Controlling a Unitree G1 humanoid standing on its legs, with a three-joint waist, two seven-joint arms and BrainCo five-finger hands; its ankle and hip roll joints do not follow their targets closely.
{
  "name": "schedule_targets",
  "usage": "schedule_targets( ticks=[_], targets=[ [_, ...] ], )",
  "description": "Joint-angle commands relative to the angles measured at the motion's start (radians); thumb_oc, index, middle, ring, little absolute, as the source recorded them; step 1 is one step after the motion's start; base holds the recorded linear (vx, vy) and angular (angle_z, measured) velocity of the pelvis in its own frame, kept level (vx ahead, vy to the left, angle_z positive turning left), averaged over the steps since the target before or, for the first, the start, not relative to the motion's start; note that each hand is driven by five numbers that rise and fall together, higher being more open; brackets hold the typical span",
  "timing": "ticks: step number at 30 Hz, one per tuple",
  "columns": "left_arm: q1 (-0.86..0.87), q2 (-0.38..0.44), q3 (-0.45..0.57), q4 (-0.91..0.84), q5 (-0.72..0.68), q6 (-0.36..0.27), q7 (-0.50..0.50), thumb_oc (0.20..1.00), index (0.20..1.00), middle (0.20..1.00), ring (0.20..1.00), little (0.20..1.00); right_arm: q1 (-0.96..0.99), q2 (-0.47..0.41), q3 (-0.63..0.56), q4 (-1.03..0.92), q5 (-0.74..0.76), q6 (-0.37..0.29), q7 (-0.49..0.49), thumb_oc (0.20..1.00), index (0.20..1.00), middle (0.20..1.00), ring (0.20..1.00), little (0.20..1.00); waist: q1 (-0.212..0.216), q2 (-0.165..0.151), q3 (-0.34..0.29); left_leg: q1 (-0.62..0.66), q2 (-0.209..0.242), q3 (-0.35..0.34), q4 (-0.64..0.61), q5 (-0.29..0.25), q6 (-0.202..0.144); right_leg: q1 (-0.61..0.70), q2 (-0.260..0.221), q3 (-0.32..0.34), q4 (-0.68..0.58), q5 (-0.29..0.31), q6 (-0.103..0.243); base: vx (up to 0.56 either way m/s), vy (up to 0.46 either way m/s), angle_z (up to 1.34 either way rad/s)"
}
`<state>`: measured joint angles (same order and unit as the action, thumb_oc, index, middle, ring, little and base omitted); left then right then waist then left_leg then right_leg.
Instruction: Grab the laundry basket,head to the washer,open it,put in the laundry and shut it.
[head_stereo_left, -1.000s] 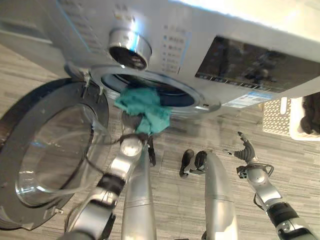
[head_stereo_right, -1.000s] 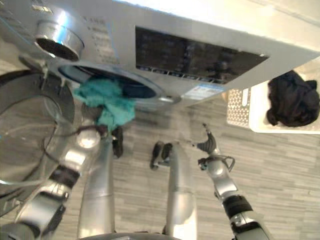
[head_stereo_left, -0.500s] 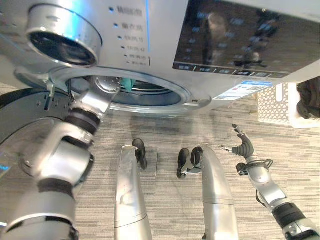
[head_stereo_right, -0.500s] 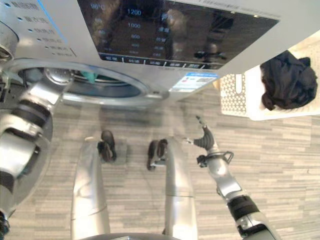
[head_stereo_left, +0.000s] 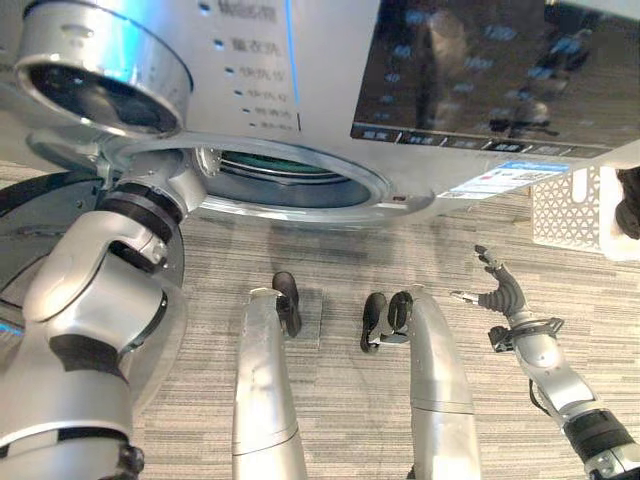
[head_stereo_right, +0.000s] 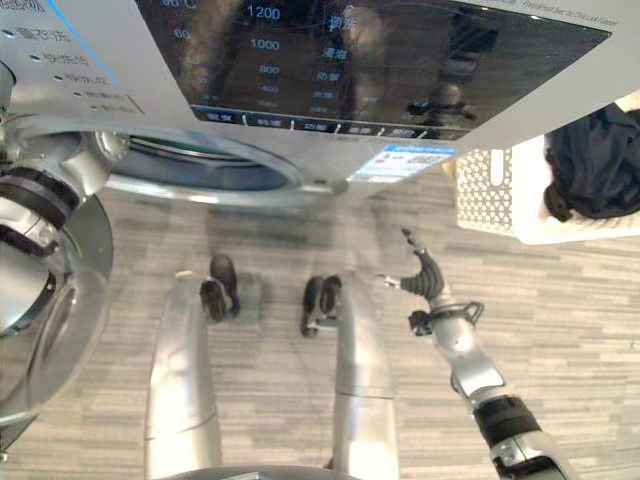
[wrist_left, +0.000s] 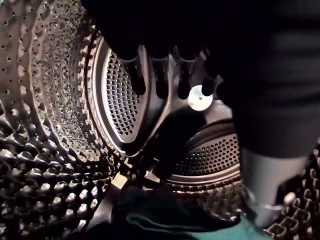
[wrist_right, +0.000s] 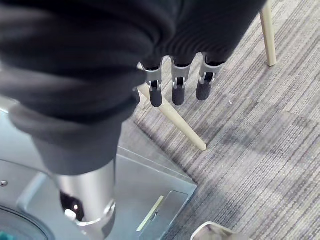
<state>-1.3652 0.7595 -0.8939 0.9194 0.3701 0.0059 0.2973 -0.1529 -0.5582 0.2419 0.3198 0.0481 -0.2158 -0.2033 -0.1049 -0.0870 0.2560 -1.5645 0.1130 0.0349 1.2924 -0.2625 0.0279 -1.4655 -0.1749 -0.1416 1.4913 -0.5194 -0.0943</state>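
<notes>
**Left arm in washer drum, right hand idle**

Left hand (wrist_left: 170, 75): inside the drum (wrist_left: 55, 125), fingers straight, holding nothing. Teal cloth (wrist_left: 220, 232): on the drum bottom beneath it. Washer (head_stereo_left: 300, 90): door (head_stereo_left: 30, 250) swung open at left. Right hand (head_stereo_left: 497, 293): over the floor, fingers relaxed, empty. Basket (head_stereo_right: 500, 190): on a chair at right, dark laundry (head_stereo_right: 595, 165) inside.

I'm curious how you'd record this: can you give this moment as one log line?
left hand: inside silver washer drum, open | teal cloth: on drum floor | right hand: open, idle | round glass door: open
</notes>
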Motion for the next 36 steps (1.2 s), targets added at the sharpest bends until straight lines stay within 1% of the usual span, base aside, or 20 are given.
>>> schedule_targets(
  ticks=[1, 5, 8, 10, 11, 12, 14, 16, 19, 21, 23, 24, 25, 26, 27, 28, 31, 32, 33, 36],
  targets=[
    [-0.004, 0.016, 0.12, -0.017, -0.051, -0.023, 0.069, 1.0, 1.0, 1.0, 1.0, 1.0, 0.027, -0.033, -0.032, -0.074, 0.001, -0.034, -0.013, 1.0, 1.0, 1.0, 1.0, 1.0, -0.037, 0.045, -0.016, 0.017, -0.005, -0.058, 0.058, -0.122, 0.039, 0.009, 0.041, 0.079, -0.182, 0.119, 0.056, 0.0, 0.0, 0.0],
    [0.127, -0.005, 0.238, -0.122, -0.168, -0.049, 0.106, 1.0, 1.0, 1.0, 1.0, 1.0, 0.024, 0.002, -0.022, -0.052, -0.02, -0.015, -0.028, 1.0, 1.0, 1.0, 1.0, 1.0, -0.022, 0.045, -0.021, 0.051, -0.006, -0.054, 0.022, -0.112, 0.036, 0.043, 0.034, 0.072, -0.208, 0.122, 0.058, -0.02, -0.004, 0.03],
    [0.348, -0.083, 0.399, -0.23, -0.332, -0.085, 0.102, 1.0, 1.0, 1.0, 1.0, 1.0, 0.006, 0.038, -0.013, -0.011, -0.044, 0.026, -0.045, 1.0, 1.0, 1.0, 1.0, 1.0, -0.003, 0.041, -0.027, 0.138, -0.005, -0.044, -0.073, -0.089, 0.026, 0.124, 0.031, 0.062, -0.294, 0.139, 0.06, -0.06, 0.006, 0.05],
    [0.357, -0.081, 0.405, -0.236, -0.332, -0.083, 0.101, 1.0, 1.0, 1.0, 1.0, 1.0, 0.006, 0.036, -0.009, -0.011, -0.045, 0.026, -0.045, 1.0, 1.0, 1.0, 1.0, 1.0, -0.006, 0.043, -0.025, 0.147, -0.005, -0.043, -0.08, -0.086, 0.026, 0.132, 0.032, 0.061, -0.3, 0.142, 0.06, -0.05, 0.007, 0.15],
    [0.516, -0.142, 0.484, -0.302, -0.381, -0.095, 0.093, 1.0, 1.0, 1.0, 1.0, 1.0, -0.005, 0.06, -0.018, 0.026, -0.066, 0.057, -0.06, 1.0, 1.0, 1.0, 1.0, 1.0, 0.01, 0.04, -0.027, 0.224, -0.005, -0.036, -0.179, -0.059, 0.013, 0.204, 0.031, 0.05, -0.394, 0.162, 0.068, -0.07, 0.004, 0.18],
    [0.522, -0.142, 0.488, -0.307, -0.38, -0.093, 0.093, 1.0, 1.0, 1.0, 1.0, 1.0, -0.005, 0.058, -0.016, 0.027, -0.066, 0.057, -0.06, 1.0, 1.0, 1.0, 1.0, 1.0, 0.008, 0.041, -0.025, 0.231, -0.005, -0.036, -0.185, -0.057, 0.013, 0.211, 0.032, 0.049, -0.4, 0.165, 0.068, -0.08, 0.002, 0.15],
    [0.639, -0.18, 0.531, -0.356, -0.389, -0.101, 0.08, 1.0, 1.0, 1.0, 1.0, 1.0, -0.006, 0.073, -0.029, 0.053, -0.079, 0.073, -0.069, 1.0, 1.0, 1.0, 1.0, 1.0, 0.02, 0.041, -0.024, 0.296, -0.008, -0.03, -0.254, -0.036, 0.002, 0.27, 0.031, 0.042, -0.466, 0.184, 0.078, -0.05, -0.004, 0.04],
    [0.773, -0.226, 0.571, -0.392, -0.405, -0.103, 0.06, 1.0, 1.0, 1.0, 1.0, 1.0, -0.005, 0.087, -0.027, 0.082, -0.094, 0.092, -0.071, 1.0, 1.0, 1.0, 1.0, 1.0, 0.029, 0.041, -0.016, 0.401, -0.008, -0.019, -0.341, -0.009, -0.008, 0.358, 0.032, 0.034, -0.541, 0.21, 0.088, -0.02, -0.002, -0.01],
    [0.938, -0.275, 0.614, -0.431, -0.426, -0.117, 0.022, 1.0, 1.0, 1.0, 1.0, 1.0, 0.006, 0.101, -0.043, 0.116, -0.108, 0.113, -0.062, 1.0, 1.0, 1.0, 1.0, 1.0, 0.042, 0.039, -0.012, 0.537, -0.014, -0.006, -0.453, 0.016, -0.006, 0.468, 0.041, 0.021, -0.628, 0.239, 0.105, 0.03, 0.016, 0.0],
    [1.051, -0.3, 0.651, -0.444, -0.452, -0.127, -0.007, 1.0, 1.0, 1.0, 1.0, 1.0, 0.03, 0.111, -0.058, 0.136, -0.11, 0.12, -0.056, 1.0, 1.0, 1.0, 1.0, 1.0, 0.048, 0.035, -0.004, 0.664, -0.017, 0.004, -0.548, 0.038, -0.007, 0.585, 0.05, 0.01, -0.72, 0.267, 0.115, 0.07, 0.007, -0.05],
    [1.097, -0.313, 0.663, -0.441, -0.466, -0.127, -0.019, 1.0, 1.0, 1.0, 1.0, 1.0, 0.041, 0.117, -0.062, 0.146, -0.11, 0.123, -0.048, 1.0, 1.0, 1.0, 1.0, 1.0, 0.051, 0.034, -0.003, 0.724, -0.019, 0.006, -0.596, 0.049, -0.008, 0.643, 0.051, 0.006, -0.765, 0.278, 0.12, 0.11, -0.002, -0.14],
    [1.176, -0.326, 0.688, -0.426, -0.479, -0.13, -0.039, 1.0, 1.0, 1.0, 1.0, 1.0, 0.063, 0.124, -0.078, 0.17, -0.108, 0.126, -0.037, 1.0, 1.0, 1.0, 1.0, 1.0, 0.054, 0.034, -0.013, 0.829, -0.027, 0.016, -0.682, 0.069, -0.011, 0.742, 0.056, 0.002, -0.852, 0.304, 0.133, 0.09, -0.006, -0.15],
    [1.18, -0.326, 0.689, -0.428, -0.479, -0.13, -0.04, 1.0, 1.0, 1.0, 1.0, 1.0, 0.065, 0.124, -0.077, 0.169, -0.108, 0.126, -0.037, 1.0, 1.0, 1.0, 1.0, 1.0, 0.054, 0.032, -0.004, 0.848, -0.027, 0.018, -0.695, 0.074, -0.011, 0.759, 0.057, 0.003, -0.863, 0.308, 0.133, 0.23, -0.026, -0.09],
    [1.252, -0.342, 0.704, -0.39, -0.492, -0.123, -0.073, 1.0, 1.0, 1.0, 1.0, 1.0, 0.085, 0.127, -0.087, 0.195, -0.114, 0.132, -0.021, 1.0, 1.0, 1.0, 1.0, 1.0, 0.055, 0.032, -0.01, 0.973, -0.032, 0.026, -0.798, 0.104, -0.019, 0.886, 0.061, -0.007, -0.967, 0.337, 0.146, 0.13, -0.021, -0.01],
    [1.253, -0.342, 0.705, -0.391, -0.492, -0.123, -0.074, 1.0, 1.0, 1.0, 1.0, 1.0, 0.085, 0.127, -0.086, 0.195, -0.114, 0.132, -0.021, 1.0, 1.0, 1.0, 1.0, 1.0, 0.055, 0.031, -0.006, 0.982, -0.033, 0.027, -0.804, 0.107, -0.019, 0.894, 0.061, -0.007, -0.972, 0.339, 0.146, 0.27, -0.044, -0.04],
    [1.327, -0.353, 0.714, -0.319, -0.459, -0.115, -0.117, 1.0, 1.0, 1.0, 1.0, 1.0, 0.111, 0.131, -0.094, 0.237, -0.141, 0.133, 0.003, 1.0, 1.0, 1.0, 1.0, 1.0, 0.05, 0.032, -0.033, 1.154, -0.034, 0.053, -0.975, 0.191, -0.028, 1.06, 0.075, -0.011, -1.13, 0.406, 0.158, 0.13, -0.025, -0.11],
    [1.349, -0.351, 0.716, -0.302, -0.436, -0.114, -0.13, 1.0, 1.0, 1.0, 1.0, 1.0, 0.122, 0.13, -0.094, 0.251, -0.151, 0.131, 0.012, 1.0, 1.0, 1.0, 1.0, 1.0, 0.048, 0.033, -0.041, 1.222, -0.031, 0.066, -1.031, 0.207, -0.035, 1.119, 0.082, -0.004, -1.175, 0.421, 0.164, 0.21, -0.01, -0.14],
    [1.412, -0.351, 0.714, -0.276, -0.387, -0.114, -0.154, 1.0, 1.0, 1.0, 1.0, 1.0, 0.16, 0.131, -0.104, 0.269, -0.163, 0.126, 0.029, 1.0, 1.0, 1.0, 1.0, 1.0, 0.045, 0.035, -0.08, 1.362, -0.029, 0.084, -1.153, 0.247, -0.048, 1.245, 0.107, 0.011, -1.295, 0.455, 0.18, 0.23, -0.019, -0.16],
    [1.412, -0.351, 0.715, -0.276, -0.387, -0.114, -0.154, 1.0, 1.0, 1.0, 1.0, 1.0, 0.16, 0.131, -0.104, 0.269, -0.163, 0.126, 0.029, 1.0, 1.0, 1.0, 1.0, 1.0, 0.045, 0.035, -0.081, 1.362, -0.029, 0.084, -1.158, 0.251, -0.048, 1.244, 0.107, 0.011, -1.299, 0.459, 0.18, 0.29, -0.035, -0.27],
    [1.434, -0.356, 0.708, -0.256, -0.354, -0.112, -0.162, 1.0, 1.0, 1.0, 1.0, 1.0, 0.187, 0.133, -0.112, 0.276, -0.165, 0.123, 0.041, 1.0, 1.0, 1.0, 1.0, 1.0, 0.041, 0.038, -0.116, 1.452, -0.038, 0.091, -1.223, 0.26, -0.051, 1.329, 0.121, 0.037, -1.387, 0.486, 0.187, 0.15, -0.017, -0.29]
  ],
)
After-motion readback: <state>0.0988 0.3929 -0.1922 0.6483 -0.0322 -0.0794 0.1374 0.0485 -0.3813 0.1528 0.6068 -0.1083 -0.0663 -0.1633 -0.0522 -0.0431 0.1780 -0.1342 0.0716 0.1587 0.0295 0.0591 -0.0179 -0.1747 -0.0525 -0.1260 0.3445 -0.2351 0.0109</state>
